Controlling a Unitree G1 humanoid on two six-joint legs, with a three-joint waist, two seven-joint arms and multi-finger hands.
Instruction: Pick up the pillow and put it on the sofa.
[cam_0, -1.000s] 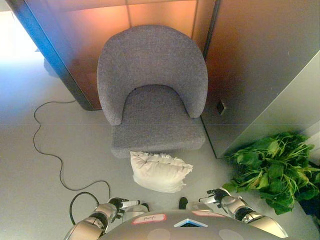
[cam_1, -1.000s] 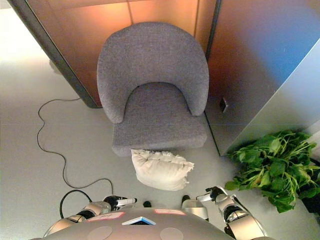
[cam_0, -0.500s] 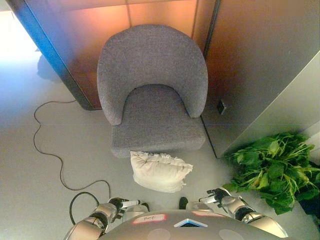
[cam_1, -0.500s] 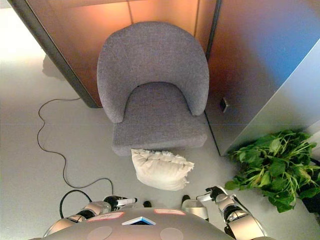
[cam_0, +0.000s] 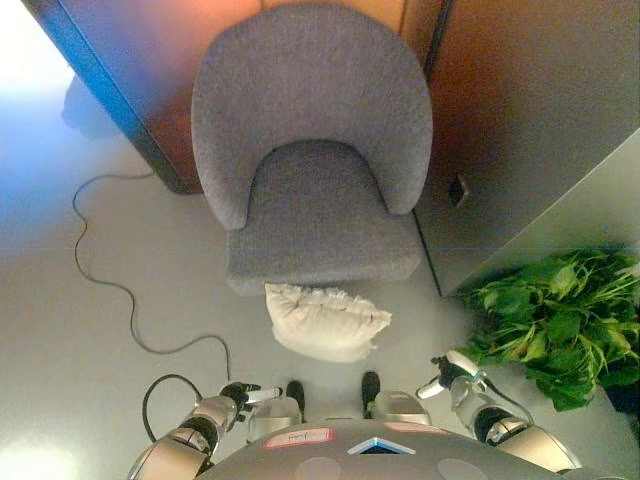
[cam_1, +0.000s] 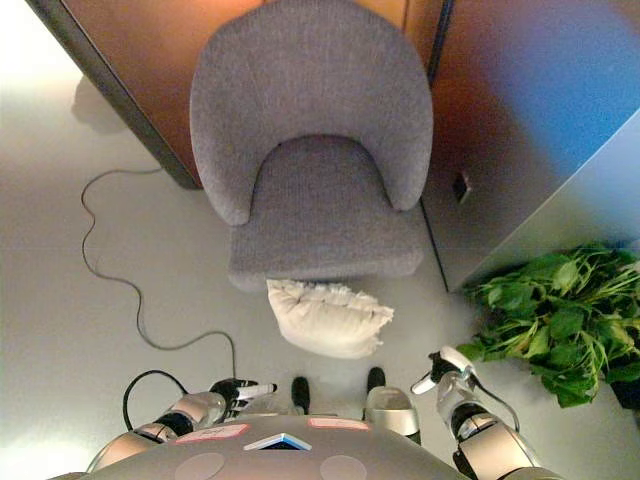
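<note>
On the floor (cam_0: 60, 300) just in front of the grey sofa (cam_0: 312, 150) I see the white pillow (cam_0: 325, 320) lying flat, while my left hand (cam_0: 238, 394) and right hand (cam_0: 452, 372) hang low, loose and holding nothing.

A leafy green potted plant (cam_0: 558, 322) stands on the grey floor (cam_0: 60, 330), just up and out from the right hand, against the foot of a pale grey wall panel (cam_0: 560, 215). A thin dark cord (cam_0: 100, 280) snakes over the floor up and out from the left hand, running toward a dark post (cam_0: 105, 100) that edges a brown wooden wall (cam_0: 150, 60). A small dark wall socket (cam_0: 460, 190) sits well above the right hand.
</note>
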